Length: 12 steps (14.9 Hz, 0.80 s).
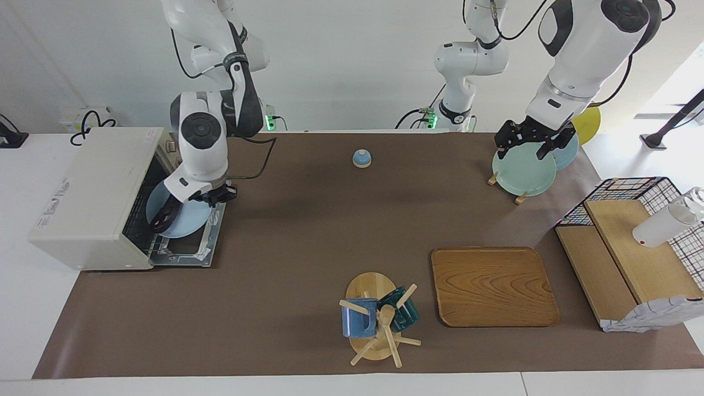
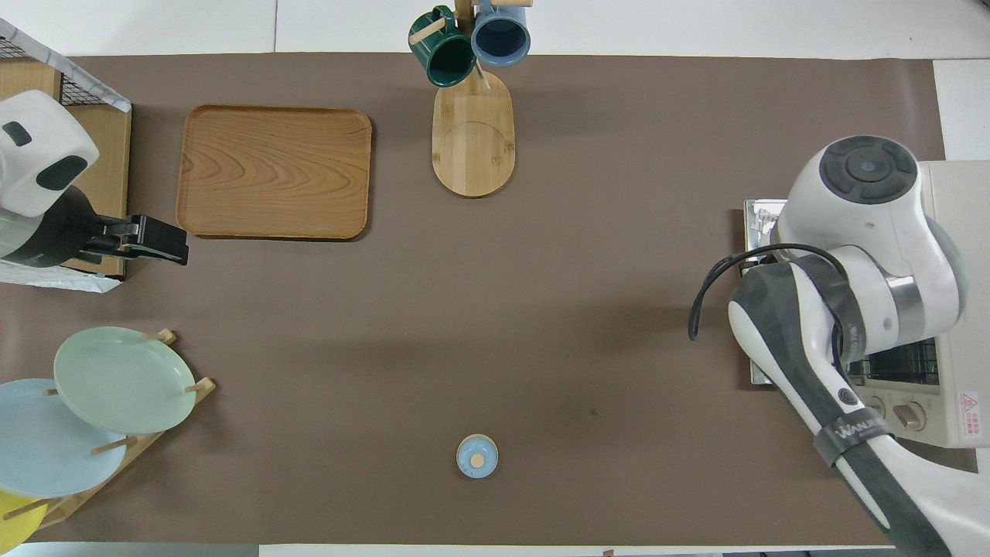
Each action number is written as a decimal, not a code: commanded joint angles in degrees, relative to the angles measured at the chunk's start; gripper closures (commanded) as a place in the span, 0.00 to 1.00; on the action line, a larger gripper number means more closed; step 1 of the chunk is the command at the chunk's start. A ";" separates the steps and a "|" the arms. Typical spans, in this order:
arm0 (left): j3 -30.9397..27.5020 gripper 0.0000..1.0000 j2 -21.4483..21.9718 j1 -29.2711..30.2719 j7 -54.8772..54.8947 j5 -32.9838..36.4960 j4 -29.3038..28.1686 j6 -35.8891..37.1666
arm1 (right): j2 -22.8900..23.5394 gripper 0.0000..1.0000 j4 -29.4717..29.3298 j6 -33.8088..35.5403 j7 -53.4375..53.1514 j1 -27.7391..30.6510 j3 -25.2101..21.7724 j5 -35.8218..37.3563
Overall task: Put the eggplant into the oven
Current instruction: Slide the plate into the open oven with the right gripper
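The cream-white oven point(image 1: 91, 192) stands at the right arm's end of the table with its door point(image 1: 190, 242) folded down. My right gripper point(image 1: 218, 193) is shut on the rim of a light blue plate point(image 1: 184, 217) and holds it over the open door at the oven's mouth. The dark eggplant point(image 1: 163, 215) lies on the plate's side toward the wire rack. In the overhead view the right arm point(image 2: 866, 255) covers the plate and eggplant, and only the oven point(image 2: 963, 201) shows around it. My left gripper point(image 1: 529, 148) waits open above the table between the plate rack and the wooden tray.
A small blue knob-topped lid point(image 1: 361, 158) sits near the robots at mid-table. A wooden tray point(image 1: 494, 286) and a mug tree point(image 1: 377, 322) stand farther out. A rack with a green plate point(image 1: 523, 170) and a wire basket point(image 1: 627, 190) are at the left arm's end.
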State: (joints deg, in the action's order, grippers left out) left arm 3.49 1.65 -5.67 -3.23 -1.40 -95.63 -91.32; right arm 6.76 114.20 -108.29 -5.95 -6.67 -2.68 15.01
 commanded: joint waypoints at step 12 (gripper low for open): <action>0.03 0.00 0.46 0.31 0.33 0.61 0.01 0.00 | -2.54 1.00 8.15 -8.42 13.87 11.06 0.93 0.99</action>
State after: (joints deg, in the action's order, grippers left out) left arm 3.45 1.65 -5.65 -3.23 -1.40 -95.63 -91.32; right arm 4.86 119.91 -115.52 7.78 3.35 -2.57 17.16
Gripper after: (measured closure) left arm 0.000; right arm 0.974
